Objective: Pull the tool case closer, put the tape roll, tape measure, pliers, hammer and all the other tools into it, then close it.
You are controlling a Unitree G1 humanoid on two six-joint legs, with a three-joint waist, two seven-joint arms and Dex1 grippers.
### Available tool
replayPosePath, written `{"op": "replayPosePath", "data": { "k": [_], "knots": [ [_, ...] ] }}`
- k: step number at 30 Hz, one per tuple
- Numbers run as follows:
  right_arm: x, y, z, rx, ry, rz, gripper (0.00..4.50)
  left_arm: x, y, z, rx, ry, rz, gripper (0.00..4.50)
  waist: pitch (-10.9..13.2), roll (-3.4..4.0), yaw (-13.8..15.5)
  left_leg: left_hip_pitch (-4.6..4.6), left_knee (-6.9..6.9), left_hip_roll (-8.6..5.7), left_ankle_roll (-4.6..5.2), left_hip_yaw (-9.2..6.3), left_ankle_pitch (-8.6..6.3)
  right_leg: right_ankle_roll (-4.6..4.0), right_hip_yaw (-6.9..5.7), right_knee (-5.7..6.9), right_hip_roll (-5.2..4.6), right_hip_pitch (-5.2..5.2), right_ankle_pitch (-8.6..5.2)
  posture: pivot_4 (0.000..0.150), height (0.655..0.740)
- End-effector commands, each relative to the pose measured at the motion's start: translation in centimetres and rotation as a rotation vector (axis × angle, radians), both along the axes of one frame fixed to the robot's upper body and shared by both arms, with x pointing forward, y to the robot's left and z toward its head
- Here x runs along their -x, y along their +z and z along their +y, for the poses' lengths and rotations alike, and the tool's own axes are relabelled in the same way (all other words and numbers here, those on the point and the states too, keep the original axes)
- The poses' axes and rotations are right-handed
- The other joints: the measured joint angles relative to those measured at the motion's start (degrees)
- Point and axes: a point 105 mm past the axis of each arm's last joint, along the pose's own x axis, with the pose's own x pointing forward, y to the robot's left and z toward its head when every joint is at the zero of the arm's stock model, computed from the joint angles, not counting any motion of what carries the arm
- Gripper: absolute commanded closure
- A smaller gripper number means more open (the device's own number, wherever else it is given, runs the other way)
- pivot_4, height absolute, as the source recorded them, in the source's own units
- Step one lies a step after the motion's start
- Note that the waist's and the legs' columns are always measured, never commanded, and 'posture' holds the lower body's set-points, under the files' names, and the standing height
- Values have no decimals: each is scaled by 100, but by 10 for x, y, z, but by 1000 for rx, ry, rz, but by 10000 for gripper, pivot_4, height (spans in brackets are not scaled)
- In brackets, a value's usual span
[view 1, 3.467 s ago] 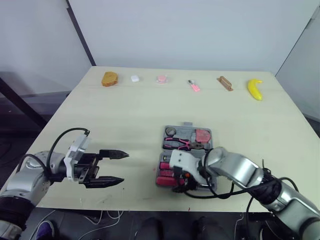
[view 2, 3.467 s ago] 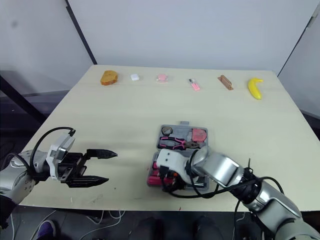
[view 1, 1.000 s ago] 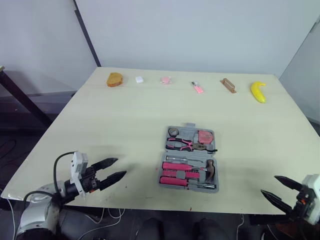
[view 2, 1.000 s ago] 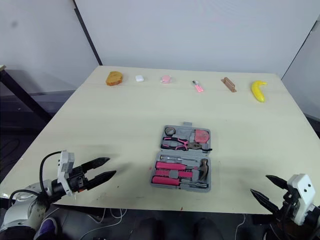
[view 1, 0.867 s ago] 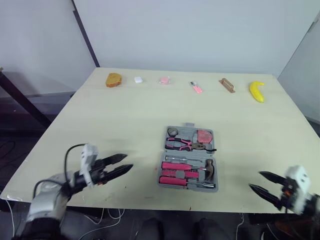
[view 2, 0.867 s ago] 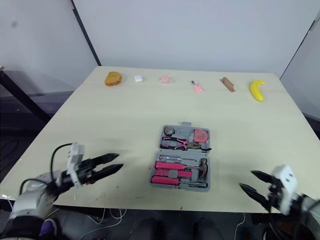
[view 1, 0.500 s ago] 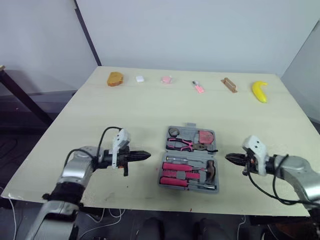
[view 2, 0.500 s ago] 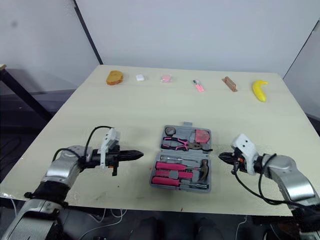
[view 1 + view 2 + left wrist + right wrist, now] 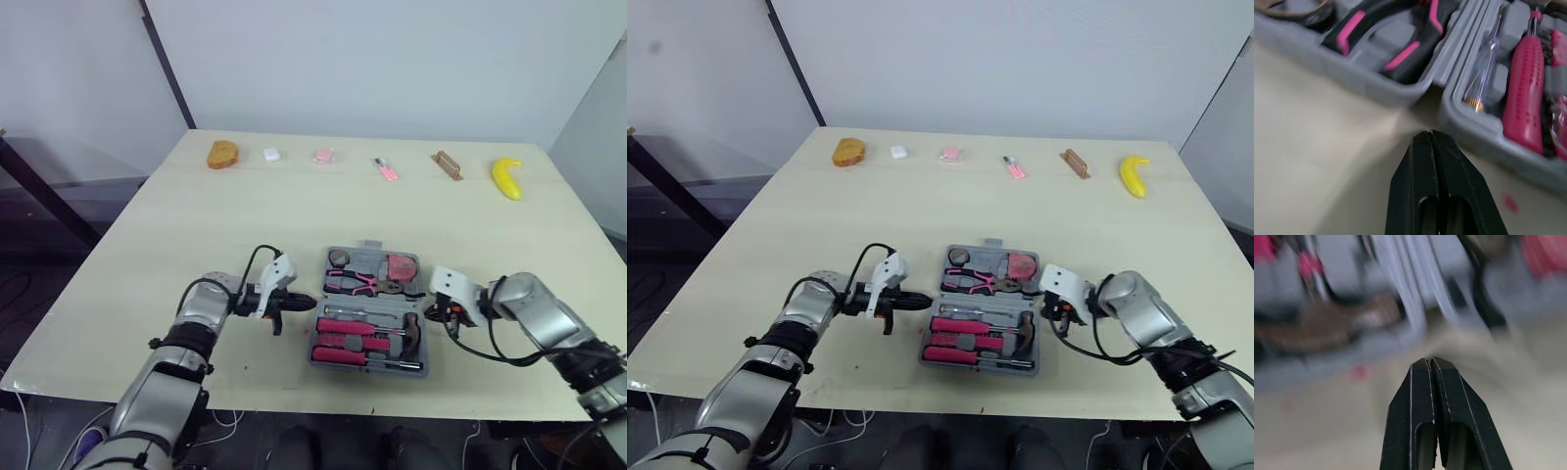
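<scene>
The tool case [image 9: 376, 300] lies open and flat on the table [image 9: 245, 225], in the middle and towards the near edge, between my two grippers; its far half holds the tape roll [image 9: 338, 258], the pliers [image 9: 353, 282] with their pink and black handles, and the red tape measure [image 9: 398, 266]; its near half holds the pink-handled screwdrivers [image 9: 348, 326] laid side by side and the hammer [image 9: 411, 331] at the right end; my left gripper [image 9: 308, 303] sits low over the table just beside the left wall of the case, about level with the hinge line, its two black fingers pressed together with nothing between them; the left wrist view has those closed fingertips [image 9: 1430, 133] aimed at the notch where the two halves meet, close to the grey wall, though I cannot tell whether they touch it; my right gripper [image 9: 432, 312] is at the opposite side, just beside the right wall at the same hinge line, fingers likewise closed on each other and holding nothing; the right wrist view is blurred, but the hammer head shows as a brown shape beyond the tips; along the far edge of the table, well apart from the case, lie a piece of bread [image 9: 221, 154], a small white object [image 9: 271, 154], a pink object [image 9: 322, 155], a brown block [image 9: 446, 164] and a banana [image 9: 506, 178].
</scene>
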Motion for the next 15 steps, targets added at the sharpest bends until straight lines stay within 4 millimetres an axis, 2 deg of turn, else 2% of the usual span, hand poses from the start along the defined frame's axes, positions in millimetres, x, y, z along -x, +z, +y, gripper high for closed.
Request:
{"op": "replayPosePath", "data": {
  "k": [1, 8, 15],
  "knots": [
    [-1, 7, 17, -26, 60, -20, 43954, -1, 5, -15, 13, -51, -26, 45000, 0, 0, 0, 0, 0, 0, 0, 0, 0, 0, 0, 0, 0, 0, 0, 1500, 7400],
    [0, 6, 17, -19, 75, -19, 43954, 1, 7, -20, 26, -85, -33, 45000, 0, 0, -2, 0, 0, 0, 0, -1, 0, 0, -2, 1, 0, 0, 0, 1500, 7400],
    [7, 6, 23, -50, 91, -8, 43954, 14, 0, -11, 7, -99, -10, 45000, -1, 1, -15, 0, -2, 1, -1, -1, 0, 0, -2, 0, 0, 0, 0, 1500, 7400]
  ]
}}
